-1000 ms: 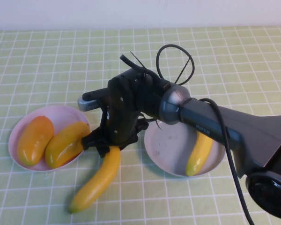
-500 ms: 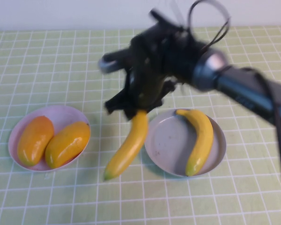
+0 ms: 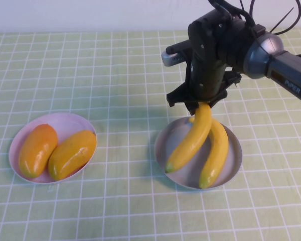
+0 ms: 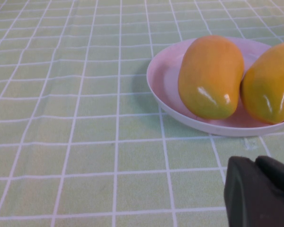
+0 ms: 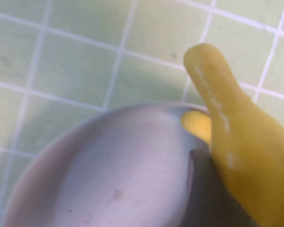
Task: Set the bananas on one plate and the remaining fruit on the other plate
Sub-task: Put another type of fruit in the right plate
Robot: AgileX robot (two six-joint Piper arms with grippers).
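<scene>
Over the grey-blue plate (image 3: 165, 138), I'm gripping one banana (image 3: 190, 139) by its upper end in my right gripper (image 3: 202, 103), above the second banana (image 3: 216, 150). Both mangoes (image 3: 54, 149) lying on pink plate (image 3: 65, 123). Left gripper (image 4: 258, 191) clenched, parked nearby.

The grey-blue plate (image 3: 232, 161) is the landmark, right of centre on the table (image 3: 115, 65). One banana (image 3: 216, 150) lies in it on its right side. The right gripper (image 3: 202, 103) sits over its far rim, holding a second banana (image 3: 189, 140) that slants down across the plate's left half. Well to its left sits the pink plate (image 3: 65, 124), with two mangoes (image 3: 37, 149) side by side in it. The left gripper (image 4: 260, 191) sits near that pink plate.
</scene>
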